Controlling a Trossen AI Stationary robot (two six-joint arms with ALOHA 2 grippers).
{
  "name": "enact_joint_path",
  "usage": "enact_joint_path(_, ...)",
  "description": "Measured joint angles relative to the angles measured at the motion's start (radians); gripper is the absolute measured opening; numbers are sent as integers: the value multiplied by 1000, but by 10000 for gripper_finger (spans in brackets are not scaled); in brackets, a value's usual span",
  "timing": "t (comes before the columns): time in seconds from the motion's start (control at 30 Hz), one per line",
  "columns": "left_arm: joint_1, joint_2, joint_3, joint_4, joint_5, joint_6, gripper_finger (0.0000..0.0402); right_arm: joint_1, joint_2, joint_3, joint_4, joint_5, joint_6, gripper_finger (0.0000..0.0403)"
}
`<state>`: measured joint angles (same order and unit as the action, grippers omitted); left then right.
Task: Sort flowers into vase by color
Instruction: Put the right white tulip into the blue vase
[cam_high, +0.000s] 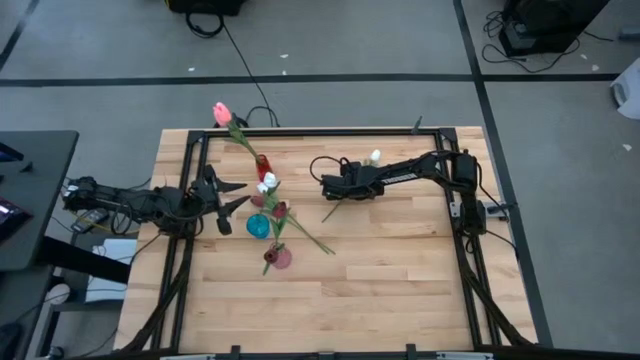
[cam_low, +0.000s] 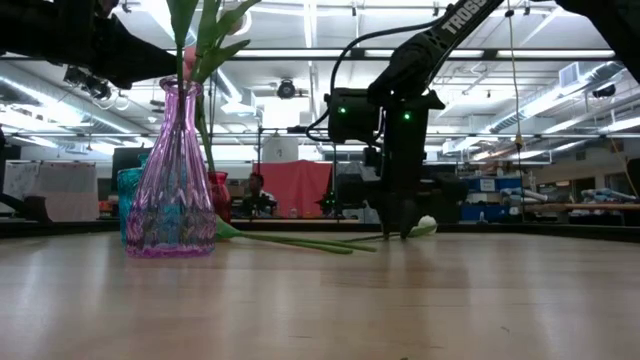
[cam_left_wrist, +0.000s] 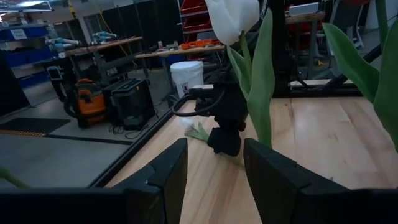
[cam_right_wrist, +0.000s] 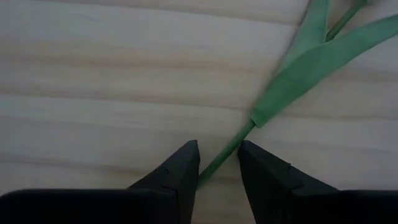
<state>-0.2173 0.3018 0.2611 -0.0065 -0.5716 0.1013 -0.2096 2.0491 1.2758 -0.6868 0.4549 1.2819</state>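
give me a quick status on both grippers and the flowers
Right gripper open, down astride white tulip's stem on table. Left gripper open, empty, beside the vases. Nothing in the way.

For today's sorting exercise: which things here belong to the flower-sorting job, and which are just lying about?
Belong:
pink vase
blue vase
red vase
white tulip, its stem between the right claw fingers
left claw, open

Lying about:
orange vacuum
white bucket

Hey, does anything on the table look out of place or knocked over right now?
One white tulip lies flat on the wood table instead of standing in a vase. The right gripper is down over its green stem, fingers open on either side. The pink vase stands upright.
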Motion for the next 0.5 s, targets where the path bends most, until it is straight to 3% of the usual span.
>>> enact_joint_path(0.13, 0, 0, 0, 0, 0, 0, 163, -2, 1, 0, -1, -21, -30, 110)
enact_joint_path(0.37, 0, 0, 0, 1, 0, 20, 163, -3, 2, 0, 4, -44, -121, 14)
enact_joint_path(0.5, 0, -1, 0, 2, 0, 29, 163, -3, -1, -1, -2, -46, -196, 12)
